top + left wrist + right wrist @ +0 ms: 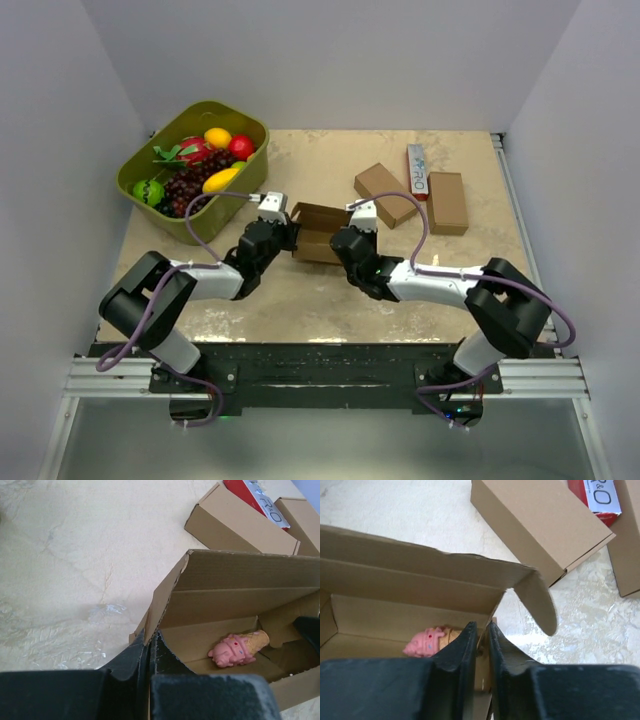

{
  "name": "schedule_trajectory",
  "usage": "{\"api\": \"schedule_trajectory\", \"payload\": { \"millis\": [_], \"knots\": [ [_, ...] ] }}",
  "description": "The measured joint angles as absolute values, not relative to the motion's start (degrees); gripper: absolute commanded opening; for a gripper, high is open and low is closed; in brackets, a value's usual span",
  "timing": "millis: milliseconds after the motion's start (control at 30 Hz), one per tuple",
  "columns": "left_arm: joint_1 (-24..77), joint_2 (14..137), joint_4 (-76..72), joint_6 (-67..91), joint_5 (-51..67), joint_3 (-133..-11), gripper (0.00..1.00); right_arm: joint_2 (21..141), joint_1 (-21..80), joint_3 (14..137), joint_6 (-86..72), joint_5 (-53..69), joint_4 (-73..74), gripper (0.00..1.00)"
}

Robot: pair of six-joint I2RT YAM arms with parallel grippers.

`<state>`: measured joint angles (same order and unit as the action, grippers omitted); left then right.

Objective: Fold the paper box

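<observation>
A cardboard end wall is pinched in one claw: the left claw (pixel 150 641) is clenched on the nine o'clock end of the paper box (pixel 318 230), and the right claw (pixel 480 630) is opening at its three o'clock end. The box sits mid-desk (pixel 320 160) with its lid panel (pixel 250 570) standing open toward twelve o'clock and a rounded side flap (pixel 537 602) splayed outward. To do this well, I judge, steady both ends, tuck the flaps inward first, then lower the lid along its crease without crushing the flutes. The corrugated board is matte, stiff and ragged-edged. A bumpy pink-and-tan ice-cream-cone toy (pixel 237 649) lies inside.
</observation>
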<state>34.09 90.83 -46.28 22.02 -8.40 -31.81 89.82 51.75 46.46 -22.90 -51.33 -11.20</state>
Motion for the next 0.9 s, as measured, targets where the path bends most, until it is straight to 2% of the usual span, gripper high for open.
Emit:
{"api": "schedule_trajectory", "payload": {
  "millis": [133, 167, 267, 400, 633, 900],
  "knots": [
    [35.2, 90.8, -47.8, 22.0, -9.4, -30.8, 0.0, 89.0, 52.7, 45.5, -24.1, -50.9, -10.9, 0.41],
    [35.5, 90.8, -48.1, 22.0, -9.6, -30.6, 0.0, 88.8, 52.9, 45.5, -24.5, -50.6, -10.7, 0.54],
    [36.9, 90.4, -49.3, 21.9, -10.6, -29.5, 0.0, 87.1, 53.6, 45.4, -25.6, -49.5, -9.1, 0.78],
    [38.8, 89.4, -49.9, 21.8, -12.5, -28.1, 0.0, 82.7, 54.5, 45.4, -26.7, -47.4, -5.5, 0.9],
    [42.0, 88.2, -51.5, 20.7, -17.0, -25.9, 0.0, 74.0, 55.3, 44.6, -29.6, -42.3, 3.2, 0.91],
    [44.6, 87.9, -53.4, 18.9, -21.5, -24.5, 0.0, 59.7, 55.5, 41.0, -30.4, -32.7, 13.3, 0.85]
  ]
}}
